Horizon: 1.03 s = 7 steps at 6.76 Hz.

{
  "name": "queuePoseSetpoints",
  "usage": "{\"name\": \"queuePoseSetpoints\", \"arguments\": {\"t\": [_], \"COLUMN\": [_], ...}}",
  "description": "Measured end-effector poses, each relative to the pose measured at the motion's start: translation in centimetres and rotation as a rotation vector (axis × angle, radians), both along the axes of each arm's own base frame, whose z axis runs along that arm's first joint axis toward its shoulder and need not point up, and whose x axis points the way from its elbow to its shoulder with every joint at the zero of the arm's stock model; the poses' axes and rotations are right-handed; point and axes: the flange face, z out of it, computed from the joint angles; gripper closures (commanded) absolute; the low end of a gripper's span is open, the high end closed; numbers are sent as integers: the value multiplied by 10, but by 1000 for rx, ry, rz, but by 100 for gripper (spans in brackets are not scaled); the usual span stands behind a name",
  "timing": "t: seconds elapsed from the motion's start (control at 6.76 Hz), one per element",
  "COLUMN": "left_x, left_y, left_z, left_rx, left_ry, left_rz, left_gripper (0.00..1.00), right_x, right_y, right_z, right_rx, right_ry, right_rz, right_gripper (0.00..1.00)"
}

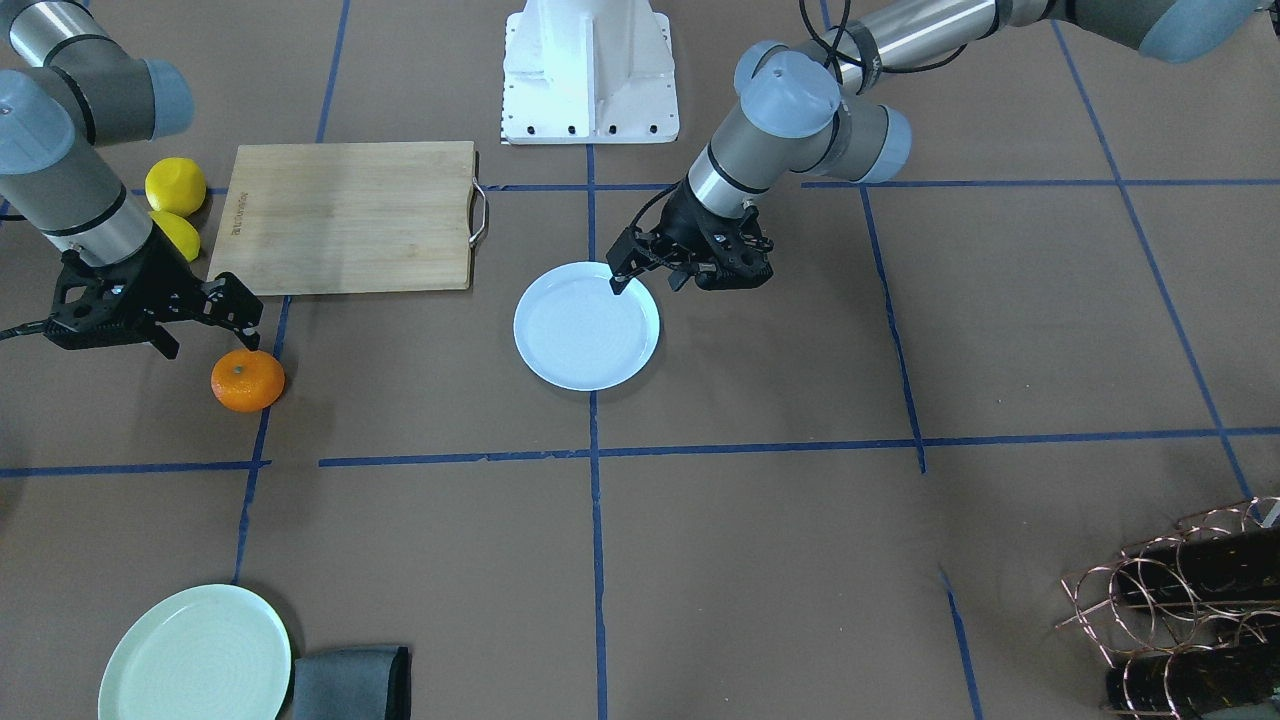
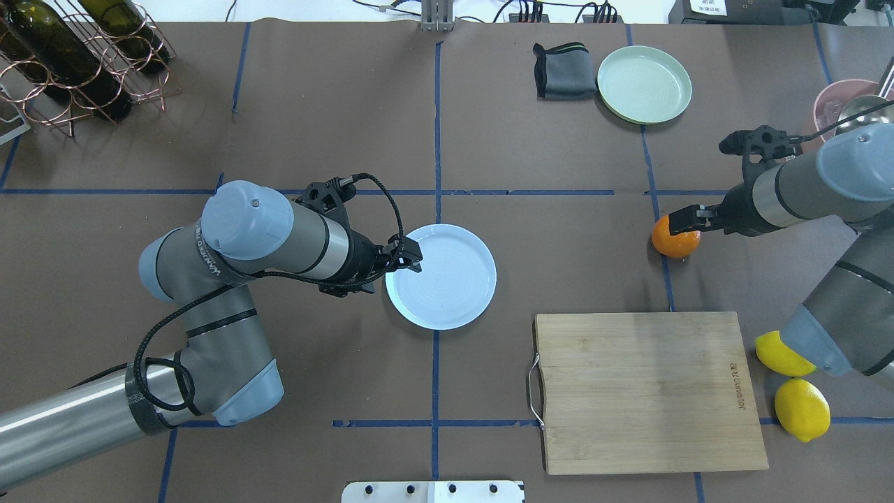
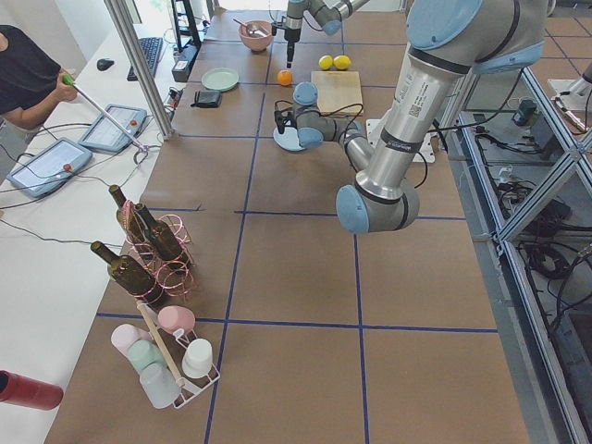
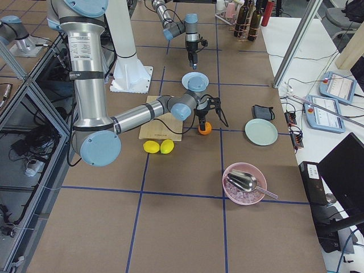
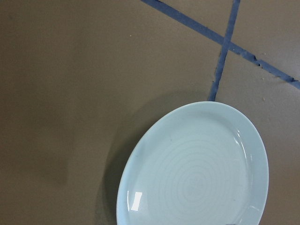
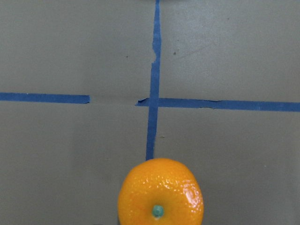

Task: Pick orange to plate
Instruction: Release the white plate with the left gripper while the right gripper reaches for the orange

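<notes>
Front view: the orange [image 1: 247, 380] is parked right beside the right gripper [image 1: 210, 342], fingers spread open, well apart from the plate [image 1: 585, 345]. Overhead, the left gripper [image 2: 416, 257] is held at the plate's rim, fingers parted, nothing gripped. Right wrist view: the orange is seen at the end of a blue tape line [image 6: 152, 131].

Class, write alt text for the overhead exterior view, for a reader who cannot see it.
The right gripper hangs open just above the orange, which lies on the table. The left gripper hovers at the edge of the empty pale blue plate.
</notes>
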Motion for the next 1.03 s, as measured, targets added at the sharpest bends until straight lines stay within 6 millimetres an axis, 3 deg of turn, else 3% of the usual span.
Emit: {"name": "queuePoseSetpoints", "arguments": {"t": [0.44,0.89,1.03], "left_x": [-1,-24,-34], "left_y": [1,11,9], "left_z": [-1,4,3], "left_rx": [1,10,17], "left_ry": [2,15,21], "left_rz": [-1,-6,-13], "left_gripper": [8,8,8], "right_x": [-23,-41,-45], "right_y": [-5,-14,-15], "right_z": [15,19,25], "right_rx": [4,-4,-12], "right_ry": [42,51,60], "right_rz": [3,-9,-12], "right_gripper": [0,3,49]}}
